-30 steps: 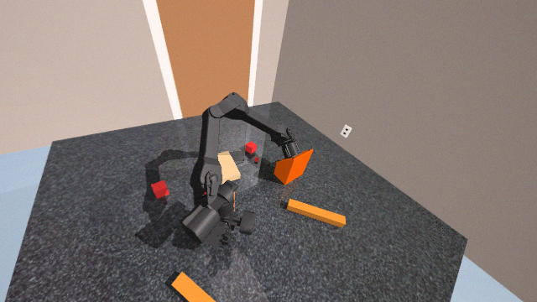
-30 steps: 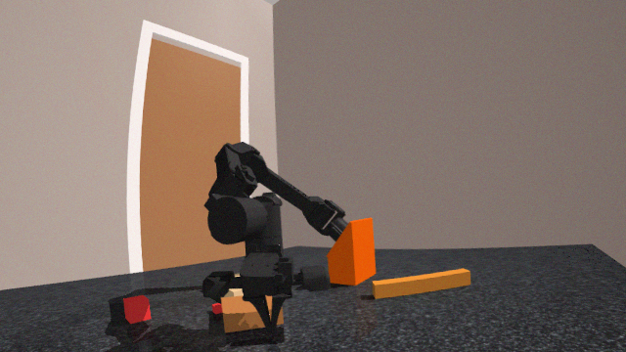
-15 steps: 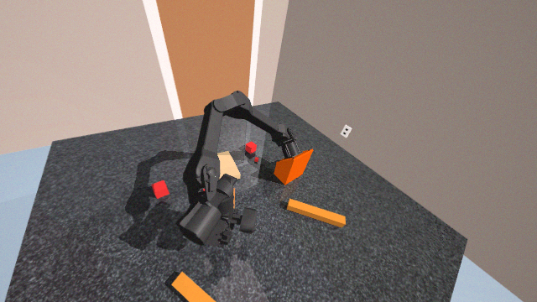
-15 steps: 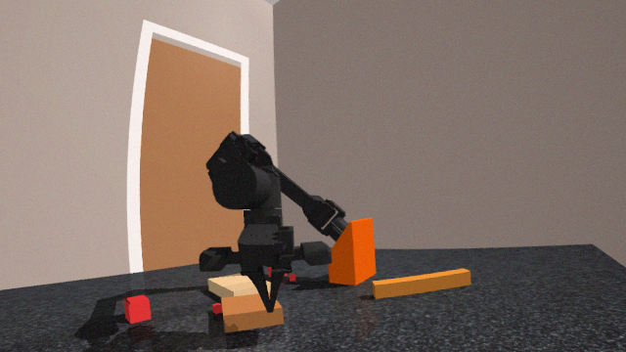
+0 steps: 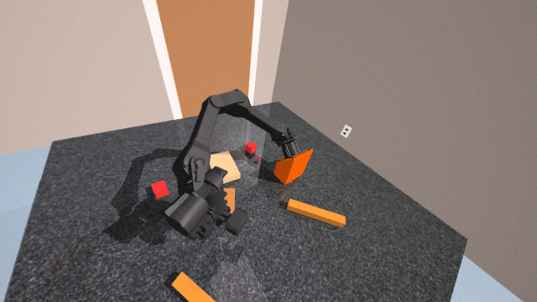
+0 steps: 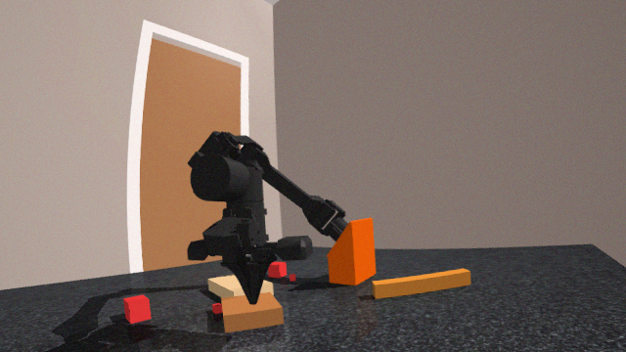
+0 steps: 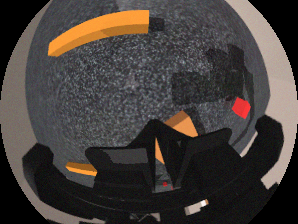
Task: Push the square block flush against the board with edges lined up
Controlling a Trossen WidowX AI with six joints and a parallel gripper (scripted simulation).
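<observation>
A brown-orange flat block [image 5: 230, 202] [image 6: 252, 322] [image 7: 187, 126] lies on the table, partly hidden by the hand in the top view. A pale tan flat piece [image 5: 226, 165] [image 6: 221, 285] lies behind it; a narrow dark strip shows between them in the top view. Which is the square block and which the board, I cannot tell for sure. My gripper [image 6: 252, 302] [image 7: 153, 122] is shut and empty, pointing down. Its tips overlap the brown-orange block's top face in the exterior view; whether they touch it I cannot tell. They are hidden in the top view.
A red cube [image 5: 159, 189] [image 6: 137, 309] [image 7: 241, 107] lies left; another [image 5: 250, 147] [image 6: 278, 269] lies behind. An orange wedge [image 5: 297, 168] [image 6: 364, 251] and orange bar [image 5: 316, 213] [image 6: 423, 284] stand right. Another bar [image 5: 190, 288] lies at the front. A tiny red cube [image 6: 217, 308] sits beside the brown-orange block.
</observation>
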